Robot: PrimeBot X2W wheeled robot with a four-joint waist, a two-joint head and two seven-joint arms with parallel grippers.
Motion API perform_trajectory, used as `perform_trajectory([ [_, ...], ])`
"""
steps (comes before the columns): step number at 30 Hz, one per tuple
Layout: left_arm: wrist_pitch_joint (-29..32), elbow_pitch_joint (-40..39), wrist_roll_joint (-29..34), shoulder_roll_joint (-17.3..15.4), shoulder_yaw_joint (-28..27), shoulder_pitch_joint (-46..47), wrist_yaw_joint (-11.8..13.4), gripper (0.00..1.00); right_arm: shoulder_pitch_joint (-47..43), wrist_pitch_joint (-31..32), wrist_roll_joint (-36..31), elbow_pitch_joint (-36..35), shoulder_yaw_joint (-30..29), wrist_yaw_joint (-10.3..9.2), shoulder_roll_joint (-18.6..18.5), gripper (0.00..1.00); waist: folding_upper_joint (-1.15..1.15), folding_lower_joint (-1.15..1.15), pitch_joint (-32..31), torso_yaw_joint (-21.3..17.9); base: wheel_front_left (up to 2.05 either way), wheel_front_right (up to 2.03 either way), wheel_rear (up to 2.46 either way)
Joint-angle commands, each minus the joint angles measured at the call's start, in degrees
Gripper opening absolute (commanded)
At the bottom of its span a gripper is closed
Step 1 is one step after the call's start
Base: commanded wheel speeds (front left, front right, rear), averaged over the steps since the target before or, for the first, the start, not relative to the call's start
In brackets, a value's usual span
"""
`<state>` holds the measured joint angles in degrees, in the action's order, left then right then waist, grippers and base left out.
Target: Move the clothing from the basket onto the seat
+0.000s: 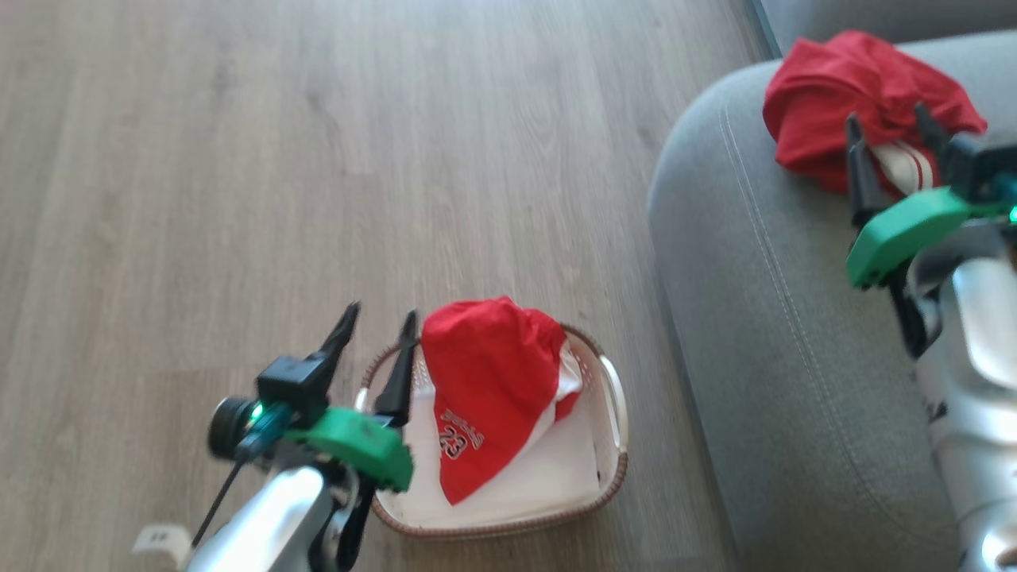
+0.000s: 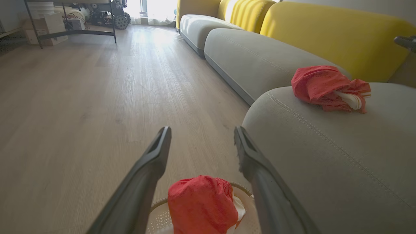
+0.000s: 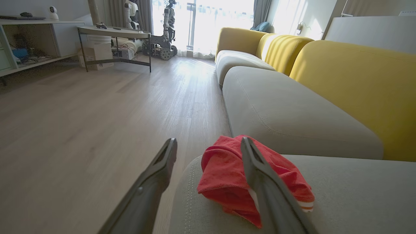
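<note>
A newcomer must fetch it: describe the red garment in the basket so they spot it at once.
Find the big grey sofa seat; on the wooden floor beside its rounded edge stands a small oval cream basket. The red garment heaped in it lies over white fabric. Unlike the other red garment crumpled on the seat, it bears a printed 23.

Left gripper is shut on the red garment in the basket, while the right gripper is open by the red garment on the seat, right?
No. The left wrist view shows the left gripper open, fingers spread above the red garment in the basket, holding nothing. The right gripper is indeed open by the crumpled garment on the seat.
</note>
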<state>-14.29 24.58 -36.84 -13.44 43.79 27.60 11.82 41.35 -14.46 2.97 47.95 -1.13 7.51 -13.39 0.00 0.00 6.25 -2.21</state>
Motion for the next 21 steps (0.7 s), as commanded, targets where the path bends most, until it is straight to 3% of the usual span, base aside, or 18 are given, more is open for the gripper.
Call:
perform_trajectory([
  [1, -0.69, -2.28, -0.21, -2.31, -3.59, -0.39, 1.02, 1.0, -1.15, -0.53, 0.76, -3.55, 1.36, -0.02, 0.8, 1.0, 0.0, 0.0, -2.81, 2.1, 0.0, 0.0, 0.0],
  [7, -0.7, -5.09, 0.42, -4.24, -8.12, -7.09, 3.35, 1.0, -8.07, -0.53, 1.85, -9.97, 1.01, -0.02, 2.93, 1.0, 0.0, 0.0, -5.84, 3.86, 0.0, 0.0, 0.0],
  [13, -0.7, -9.71, 2.02, -5.61, -12.94, -13.63, 6.12, 1.0, -15.61, -0.13, 0.81, -17.37, -0.02, -0.02, 7.48, 1.0, 0.0, 0.0, -7.29, 4.93, 0.0, 0.0, 0.0],
  [21, -0.71, -14.18, 4.55, -5.39, -17.25, -19.18, 7.43, 1.0, -23.39, 1.82, 1.03, -22.92, 1.13, -0.02, 10.16, 1.0, 0.0, 0.0, -8.1, 5.44, 0.0, 0.0, 0.0],
])
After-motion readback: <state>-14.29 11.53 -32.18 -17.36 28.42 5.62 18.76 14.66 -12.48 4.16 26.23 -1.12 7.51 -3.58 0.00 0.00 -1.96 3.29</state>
